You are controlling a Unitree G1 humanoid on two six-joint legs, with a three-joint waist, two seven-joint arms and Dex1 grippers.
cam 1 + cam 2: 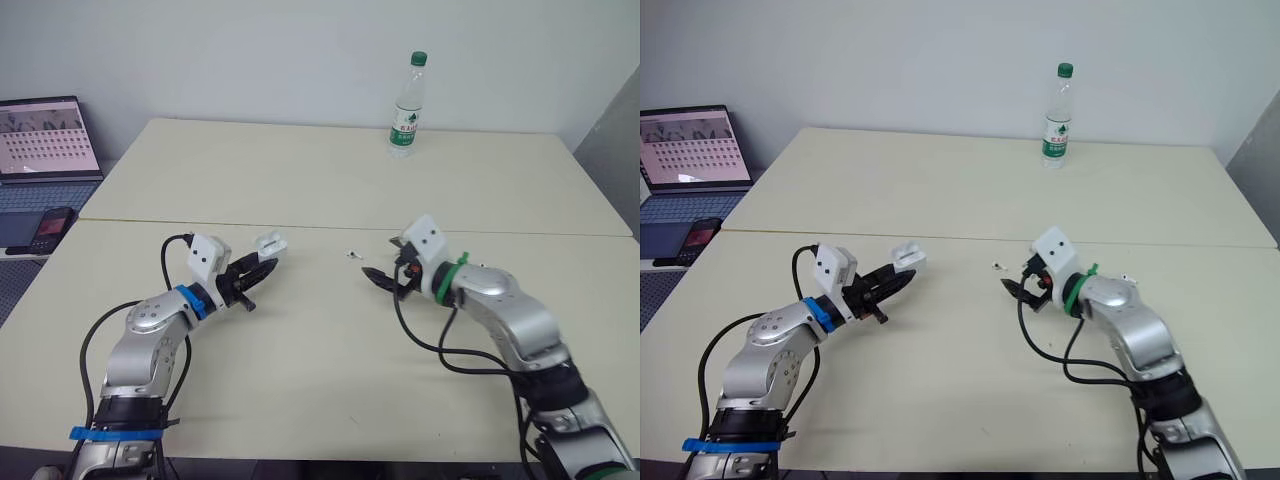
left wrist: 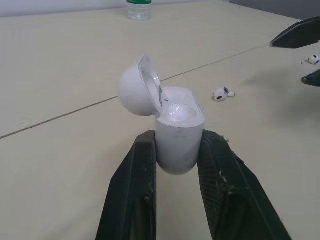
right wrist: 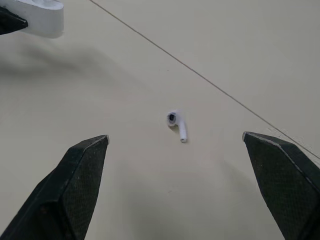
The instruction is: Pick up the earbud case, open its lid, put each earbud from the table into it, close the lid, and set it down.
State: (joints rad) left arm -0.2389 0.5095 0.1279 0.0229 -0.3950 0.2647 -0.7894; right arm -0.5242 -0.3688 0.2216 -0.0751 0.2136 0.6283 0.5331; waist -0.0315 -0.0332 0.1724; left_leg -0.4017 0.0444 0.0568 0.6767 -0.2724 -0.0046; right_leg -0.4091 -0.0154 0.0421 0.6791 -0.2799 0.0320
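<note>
My left gripper (image 1: 257,270) is shut on the white earbud case (image 2: 179,135), holding it above the table with its lid (image 2: 136,87) swung open. One white earbud (image 1: 351,254) lies on the table between the two grippers. My right gripper (image 1: 384,259) is open and low over the table just right of it, and in the right wrist view that earbud (image 3: 176,123) lies ahead between the spread fingers. A second earbud (image 2: 313,58) lies by the right gripper's fingertips in the left wrist view.
A water bottle (image 1: 408,105) stands at the far edge of the beige table (image 1: 300,180). Off the table's left side are an open laptop (image 1: 45,140) and a phone (image 1: 50,228). A seam runs across the table behind the grippers.
</note>
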